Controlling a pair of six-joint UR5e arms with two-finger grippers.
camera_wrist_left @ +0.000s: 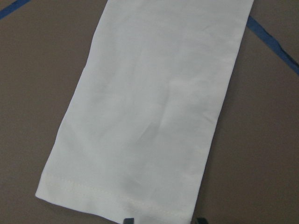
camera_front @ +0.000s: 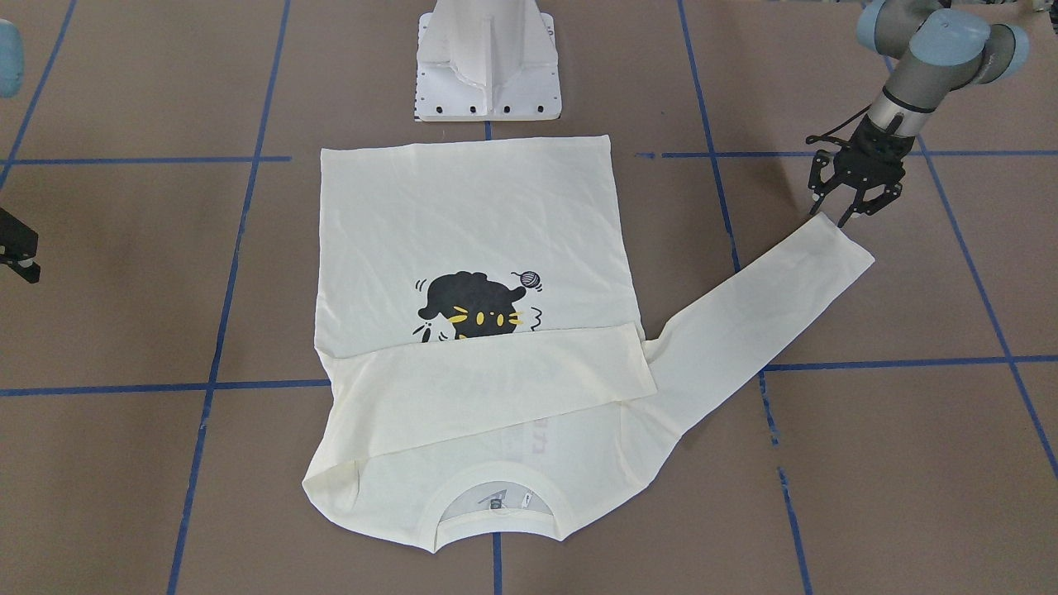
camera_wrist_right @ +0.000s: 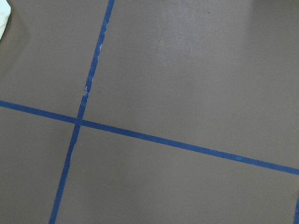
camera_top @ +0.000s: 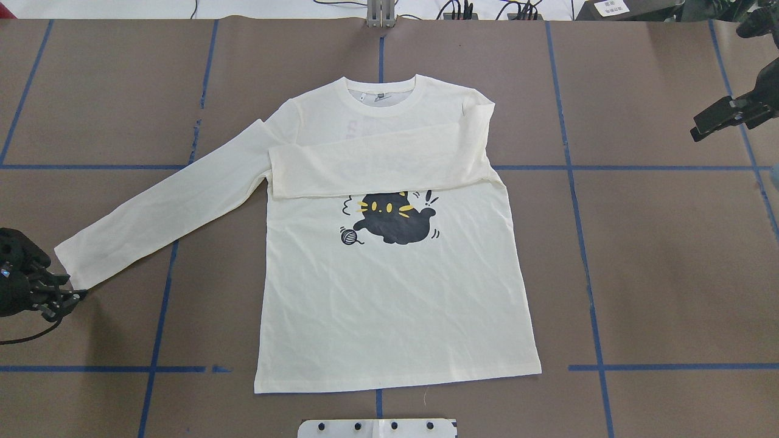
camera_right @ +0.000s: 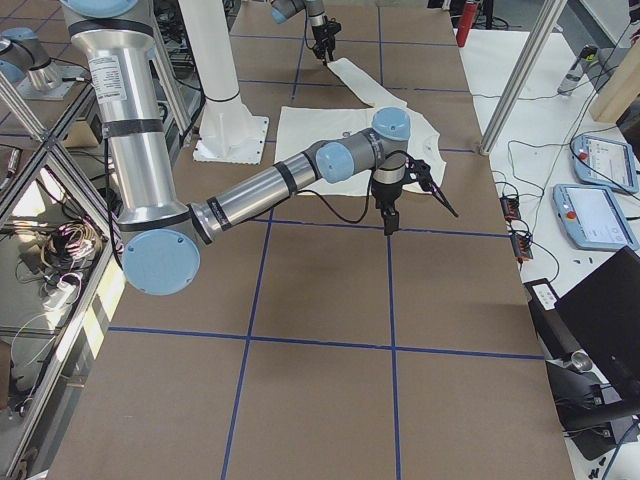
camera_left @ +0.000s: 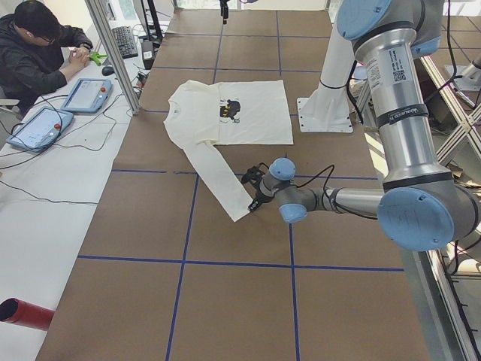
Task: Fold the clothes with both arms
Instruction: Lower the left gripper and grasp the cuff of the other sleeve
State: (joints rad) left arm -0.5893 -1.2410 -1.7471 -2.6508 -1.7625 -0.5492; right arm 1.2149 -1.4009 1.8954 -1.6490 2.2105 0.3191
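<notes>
The cream-white T-shirt (camera_top: 389, 292) lies flat and face up, with the black cat print (camera_top: 389, 219) showing. One sleeve (camera_top: 377, 164) is folded across the chest and leaves the faint lettering showing. The other sleeve (camera_top: 152, 213) lies stretched out, and its cuff (camera_wrist_left: 117, 191) ends right at my left gripper (camera_top: 70, 298). That gripper (camera_front: 855, 207) is open, low over the table, with its fingertips (camera_wrist_left: 128, 220) at the cuff's hem. My right gripper (camera_top: 700, 131) is off to the side, away from the shirt, over bare table. I cannot tell whether its jaws are open or shut.
The white pedestal base (camera_front: 488, 74) stands just behind the shirt's hem. Blue tape lines (camera_wrist_right: 140, 135) cross the brown table. In the exterior left view an operator (camera_left: 37, 53) sits beside tablets (camera_left: 86, 94), and a red cylinder (camera_left: 26, 312) lies on the side bench.
</notes>
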